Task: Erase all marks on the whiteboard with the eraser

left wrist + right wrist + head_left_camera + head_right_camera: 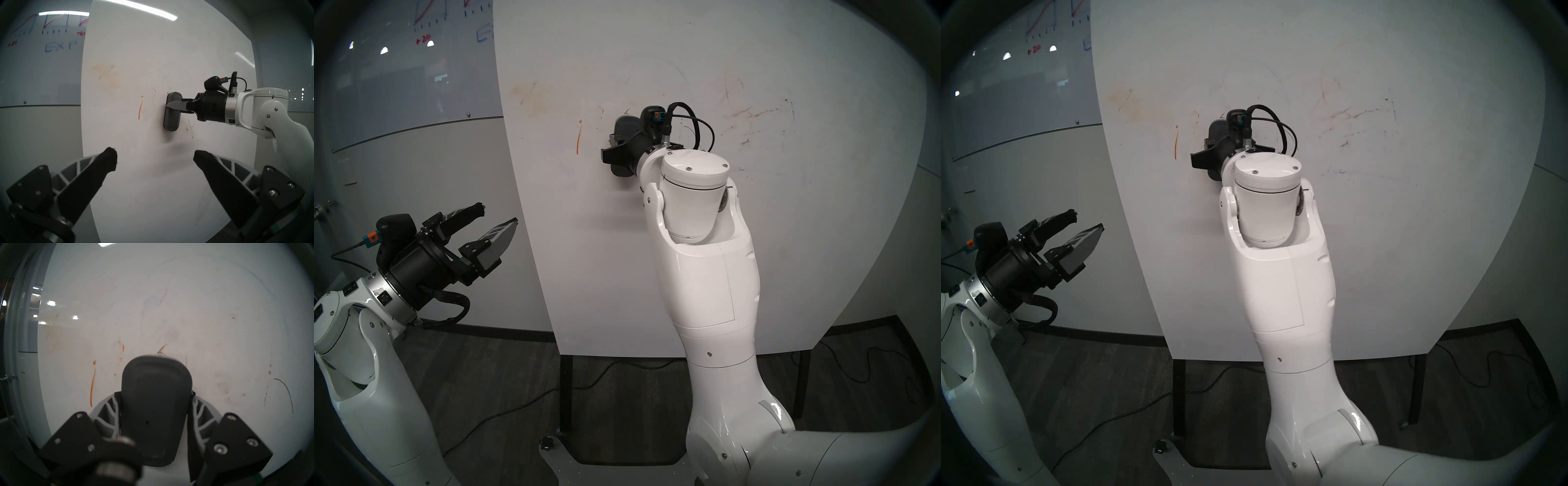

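Observation:
The whiteboard [653, 51] stands upright in front of me. My right gripper [171, 106] is shut on the dark grey eraser [171, 117], which is upright with its pad flat against the board. One thin orange stroke of the marks [578, 141] is left of the eraser, a short gap away. In the right wrist view the eraser [156, 395] fills the gap between the jaws, with the orange stroke [92, 387] to its left and small orange flecks [123, 348] above. My left gripper [497, 214] hangs open and empty by the board's left edge.
Faint brown scratches [755, 113] and smudges cover the board's right half. A glass wall board with red and blue graph scribbles [398, 51] is behind on the left. Black board legs [565, 390] and cables [619, 368] are on the dark floor.

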You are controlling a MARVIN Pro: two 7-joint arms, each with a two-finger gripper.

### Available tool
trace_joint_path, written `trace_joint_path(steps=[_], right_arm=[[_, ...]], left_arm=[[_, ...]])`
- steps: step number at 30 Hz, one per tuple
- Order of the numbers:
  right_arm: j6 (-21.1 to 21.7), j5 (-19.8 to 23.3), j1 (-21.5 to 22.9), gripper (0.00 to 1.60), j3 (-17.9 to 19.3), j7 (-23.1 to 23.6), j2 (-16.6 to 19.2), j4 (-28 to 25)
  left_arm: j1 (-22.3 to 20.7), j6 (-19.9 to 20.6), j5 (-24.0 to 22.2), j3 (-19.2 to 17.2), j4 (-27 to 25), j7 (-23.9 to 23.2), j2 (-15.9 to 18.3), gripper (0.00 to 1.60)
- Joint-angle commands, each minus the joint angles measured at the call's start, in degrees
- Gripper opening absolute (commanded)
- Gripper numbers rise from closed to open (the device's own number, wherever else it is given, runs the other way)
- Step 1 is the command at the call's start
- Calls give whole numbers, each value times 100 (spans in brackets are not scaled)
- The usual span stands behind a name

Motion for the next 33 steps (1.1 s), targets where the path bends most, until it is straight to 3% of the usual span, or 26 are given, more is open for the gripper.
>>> trace_joint_path(steps=[1,24,33], right_arm=[[-99,-40,263,0,-231,-142,-340,19],[-123,-335,630,0,-692,-470,-696,633],[-353,-532,713,0,-870,-723,-779,957]], left_arm=[[-15,0,-22,13,-90,4,10,160],[-15,0,-24,13,-90,6,10,160],[-14,0,-25,13,-90,6,11,160]])
